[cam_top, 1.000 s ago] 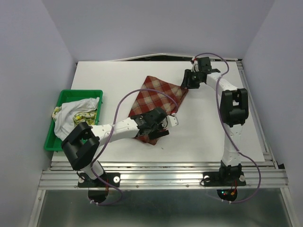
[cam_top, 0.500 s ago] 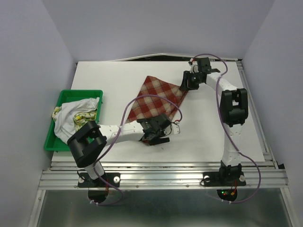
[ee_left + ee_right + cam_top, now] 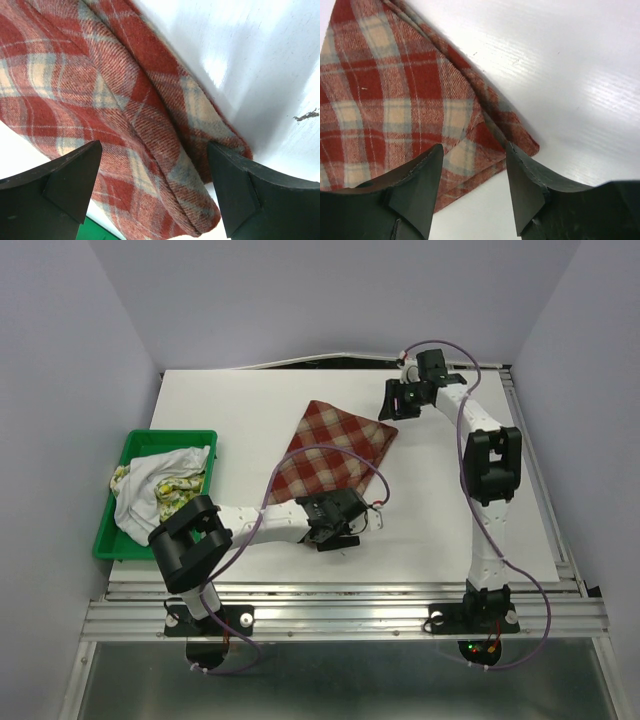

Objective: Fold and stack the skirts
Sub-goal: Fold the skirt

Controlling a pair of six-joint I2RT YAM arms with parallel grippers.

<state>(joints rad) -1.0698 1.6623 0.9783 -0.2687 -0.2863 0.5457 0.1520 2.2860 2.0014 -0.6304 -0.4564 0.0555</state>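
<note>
Top view: red-and-cream plaid skirt (image 3: 335, 455) lies flat on the table (image 3: 230, 410); two more skirts (image 3: 160, 485) are bunched in the green tray (image 3: 150, 437). Left wrist: left gripper (image 3: 155, 195) is spread wide, straddling the plaid's folded edge. Right wrist: right gripper (image 3: 472, 190) is spread over the plaid's far corner, nothing pinched.

Plaid skirt (image 3: 335, 455): woven twill cloth, matt, faintly fuzzy. Table (image 3: 230, 410): white, smooth, soft sheen with faint streaks. Tray (image 3: 140, 448), left of frame: green plastic, slight gloss. Left gripper (image 3: 154, 145) fingers (image 3: 65, 185): black, matt. Frame rail (image 3: 340, 618), bottom: brushed metal.
</note>
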